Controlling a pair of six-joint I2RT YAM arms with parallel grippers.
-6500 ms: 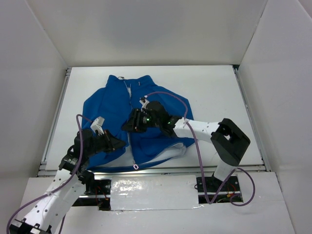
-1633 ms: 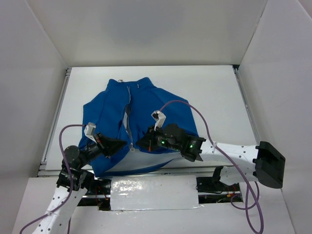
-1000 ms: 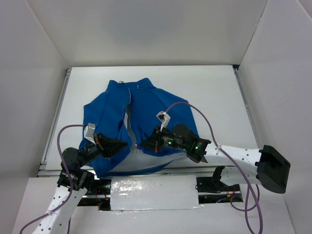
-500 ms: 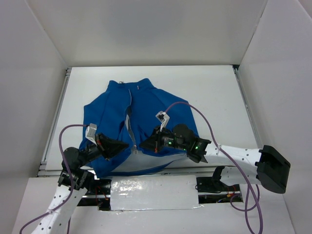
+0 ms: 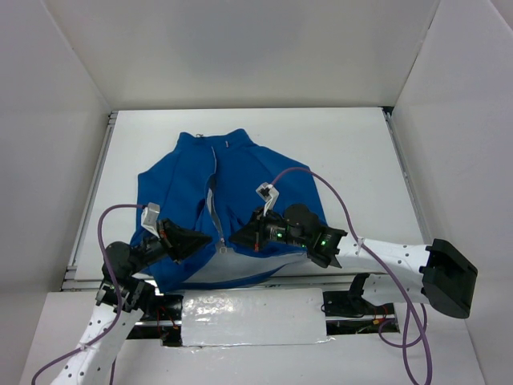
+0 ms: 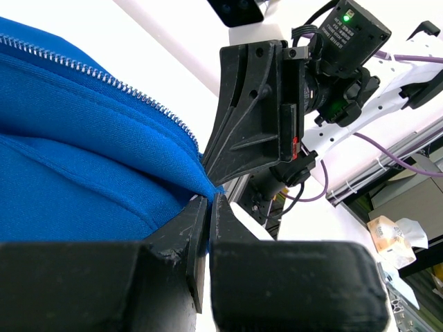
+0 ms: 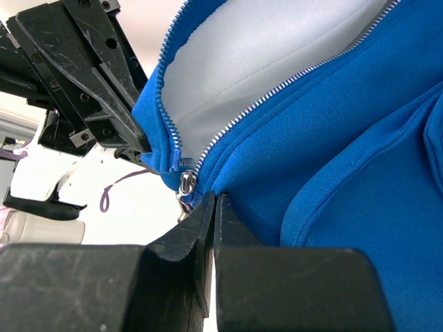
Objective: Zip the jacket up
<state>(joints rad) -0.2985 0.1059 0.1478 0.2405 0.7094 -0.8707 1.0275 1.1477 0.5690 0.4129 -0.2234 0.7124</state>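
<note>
The royal-blue jacket [image 5: 256, 172] lies on the white table with its collar at the far side. Its silver zipper [image 5: 215, 204] is parted in the middle, and pale lining shows there. My left gripper [image 5: 207, 239] is shut on the left front's bottom corner [image 6: 201, 181]. My right gripper [image 5: 235, 238] is shut on the right front's edge, just beside the zipper slider [image 7: 187, 184]. The two grippers face each other, close together at the hem. The blue fabric fills only part of the left wrist view [image 6: 69, 152] and of the right wrist view [image 7: 332, 138].
The jacket's hem hangs at the table's near edge rail [image 5: 337, 277]. A purple cable [image 5: 300, 171] loops from the right arm over the jacket. White walls enclose the table [image 5: 361, 152] on three sides.
Since 6.5 s ago my right gripper has moved from mid-jacket down to the hem, and the jacket has slid nearer. In the last second nothing has visibly moved.
</note>
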